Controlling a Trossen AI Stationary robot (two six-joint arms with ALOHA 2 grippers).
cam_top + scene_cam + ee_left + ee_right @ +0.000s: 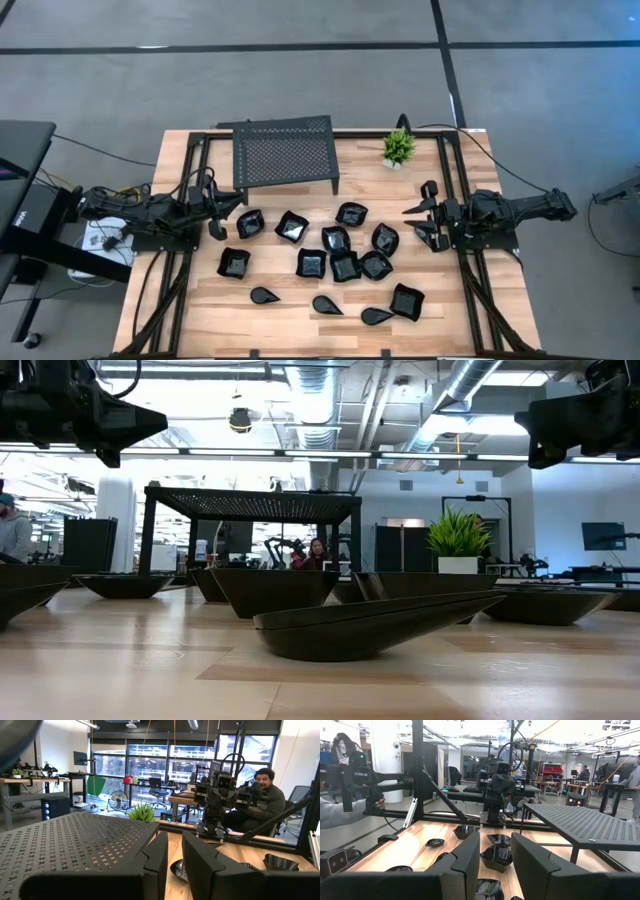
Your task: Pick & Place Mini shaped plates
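Observation:
Several glossy black mini shaped plates lie flat on their bottoms across the middle of the wooden table: wavy squares such as one and another, and teardrop ones toward the near edge. In the low view a teardrop plate lies closest. My left gripper hovers at the left edge of the group, slightly open, with nothing between its fingers. My right gripper hovers at the right edge, open and holding nothing. Both point level toward the table's middle, above the plates.
A black perforated metal stand rises at the far middle of the table, with a small potted plant to its right. Black frame rails run along the table's left and right sides. People sit or stand beyond the table. Bare wood shows along the near edge.

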